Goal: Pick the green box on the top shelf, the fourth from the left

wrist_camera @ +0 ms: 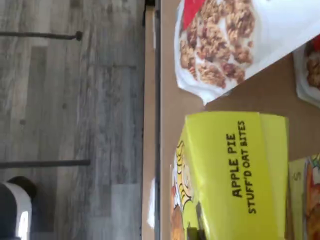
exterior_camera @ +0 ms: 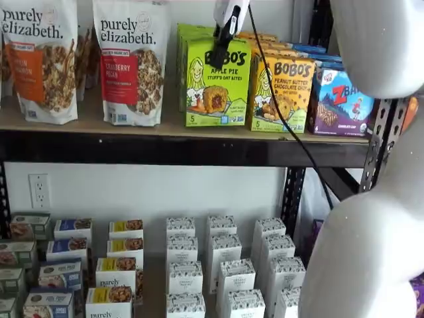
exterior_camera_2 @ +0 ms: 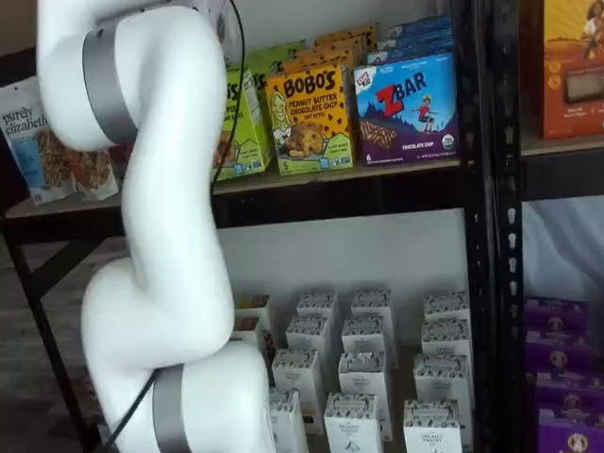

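**Closed fingers poised above the green box**

Largest first: white arm (exterior_camera_2: 160,236) filling a shelf view, hiding most of the green box (exterior_camera: 215,83) there. Standing upright near the front edge of the top shelf (exterior_camera: 172,149), just beside the yellow-orange peanut butter box (exterior_camera: 283,93) and a granola bag (exterior_camera: 131,63). Gripper (exterior_camera: 222,50) hanging in front of the box's upper face, black fingers together, holding nothing. Likely risks: descending while closed, pushing the box backward or tipping it; clipping the neighbouring box. Only the wrist view showing the box's top panel and the floor beyond the shelf's edge.
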`<state>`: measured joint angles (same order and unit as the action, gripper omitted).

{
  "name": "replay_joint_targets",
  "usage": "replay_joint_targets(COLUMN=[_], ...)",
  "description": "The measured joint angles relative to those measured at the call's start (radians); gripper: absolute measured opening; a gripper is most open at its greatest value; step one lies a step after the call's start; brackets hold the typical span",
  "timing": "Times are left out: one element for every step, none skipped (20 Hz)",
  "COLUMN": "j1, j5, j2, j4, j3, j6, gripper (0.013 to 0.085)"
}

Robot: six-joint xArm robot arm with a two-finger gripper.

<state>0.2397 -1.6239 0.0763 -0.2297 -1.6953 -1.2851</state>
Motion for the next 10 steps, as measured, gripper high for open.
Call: replay_joint_targets(j1=[0.0,-0.001,-0.001,-0.002,-0.003,-0.004,-0.005,-0.006,-0.007,-0.007], j5=[-0.012,-0.022,-0.034,-0.045,-0.056,-0.067,-0.077,-0.086,-0.095,-0.107], j2=[0.003,0.007,0.011,0.015,0.022,0.028,0.035,0.043,0.051,0.06], j4=[0.003,0.006,0.007,0.007,0.008,0.009,0.009,0.009,0.01,0.012], j3=[-0.002,-0.003,-0.005,-0.006,-0.006,-0.006,-0.005,-0.004,-0.002,-0.001], j6=[0.0,0.001,0.001,0.001,0.001,0.001,0.002,0.002,0.002,0.003], gripper=[0.025,0.025,0.025,0.025,0.025,0.025,0.025,0.025,0.025,0.025])
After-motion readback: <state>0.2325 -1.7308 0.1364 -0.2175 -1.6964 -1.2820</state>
